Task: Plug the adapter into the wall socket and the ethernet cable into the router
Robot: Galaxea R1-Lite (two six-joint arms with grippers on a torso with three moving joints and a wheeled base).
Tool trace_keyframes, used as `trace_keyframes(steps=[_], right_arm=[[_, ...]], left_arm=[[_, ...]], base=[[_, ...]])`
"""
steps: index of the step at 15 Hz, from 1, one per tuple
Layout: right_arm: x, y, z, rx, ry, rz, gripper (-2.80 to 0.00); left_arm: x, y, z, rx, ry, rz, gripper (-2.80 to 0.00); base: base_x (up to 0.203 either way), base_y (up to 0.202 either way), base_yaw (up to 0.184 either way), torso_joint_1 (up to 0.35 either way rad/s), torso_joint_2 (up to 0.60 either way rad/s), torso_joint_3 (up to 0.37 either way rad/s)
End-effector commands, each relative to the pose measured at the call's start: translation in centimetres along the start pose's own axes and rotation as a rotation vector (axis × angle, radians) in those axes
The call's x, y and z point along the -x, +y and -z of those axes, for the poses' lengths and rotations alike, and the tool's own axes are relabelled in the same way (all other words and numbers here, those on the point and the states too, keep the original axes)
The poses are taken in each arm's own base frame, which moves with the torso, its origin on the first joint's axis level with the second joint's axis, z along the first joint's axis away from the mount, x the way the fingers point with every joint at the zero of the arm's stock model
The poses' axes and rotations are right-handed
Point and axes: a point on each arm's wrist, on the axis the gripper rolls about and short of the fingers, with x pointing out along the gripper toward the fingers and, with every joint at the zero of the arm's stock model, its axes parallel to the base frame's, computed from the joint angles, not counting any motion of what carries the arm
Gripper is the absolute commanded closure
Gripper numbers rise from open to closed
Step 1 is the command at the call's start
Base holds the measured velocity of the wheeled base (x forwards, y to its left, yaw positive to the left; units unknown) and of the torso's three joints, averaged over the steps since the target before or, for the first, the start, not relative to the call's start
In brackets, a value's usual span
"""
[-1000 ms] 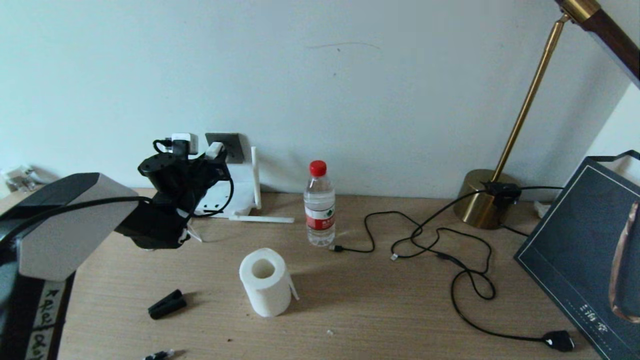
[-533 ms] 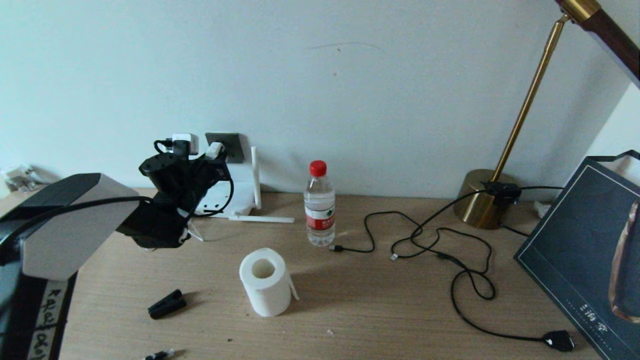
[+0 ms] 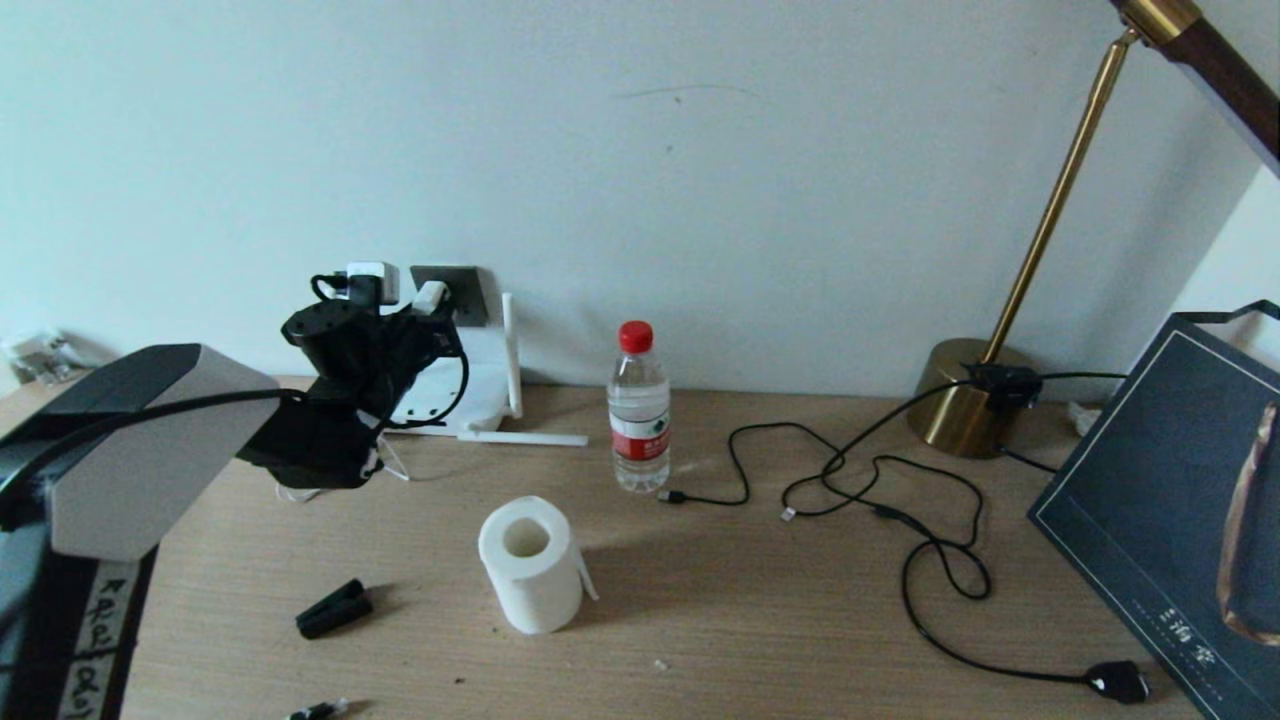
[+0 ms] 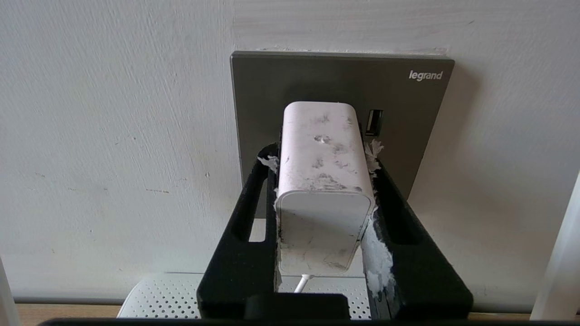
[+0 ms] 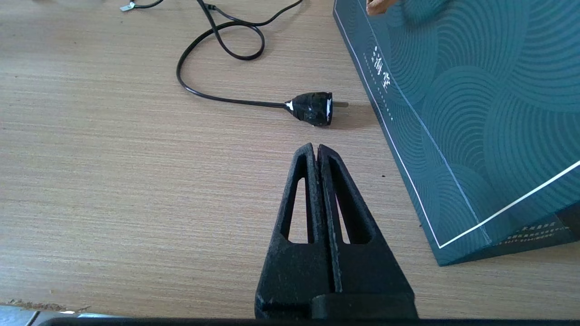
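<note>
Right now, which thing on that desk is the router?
Look at the dark wall socket above the desk's back left. Directly below it, behind the left gripper, lies a flat white box: the router. Only it has slim white stick antennas.

Far left, at the wall: left gripper [image 3: 425, 305] clamps the adapter [image 4: 322, 181] against the wall socket [image 4: 317, 77]; router [image 3: 470, 385] directly below, one antenna [image 3: 511, 350] upright to the right, another [image 3: 525, 438] flat on the desk [image 3: 780, 620].
Centre: water bottle [image 3: 639, 410] and toilet roll [image 3: 530, 565] stand apart, bare desk between.
Near left: black clip [image 3: 334, 608].
Right: looping black cables [image 3: 900, 520], lamp base [image 3: 965, 400], dark bag [image 3: 1170, 500].
Near right: right gripper [image 5: 317, 154], fingers pressed together, over bare desk beside a black plug [image 5: 312, 108].
</note>
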Motion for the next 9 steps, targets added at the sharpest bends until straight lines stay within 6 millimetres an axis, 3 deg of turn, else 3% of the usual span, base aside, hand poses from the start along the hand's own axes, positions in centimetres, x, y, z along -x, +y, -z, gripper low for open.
trace_keyframes(steps=[1, 9], right_arm=[[0.0, 0.0, 0.02, 0.0, 0.002, 0.0, 0.0], [0.0, 0.0, 0.02, 0.0, 0.002, 0.0, 0.0]], left_arm=[[-0.02, 0.01, 0.04, -0.001, -0.006, 0.0, 0.0], [0.0, -0.2, -0.5, -0.001, -0.016, 0.002, 0.0]], base=[[0.0, 0.0, 0.0, 0.0, 0.0, 0.0], [0.0, 0.0, 0.0, 0.0, 0.0, 0.0]])
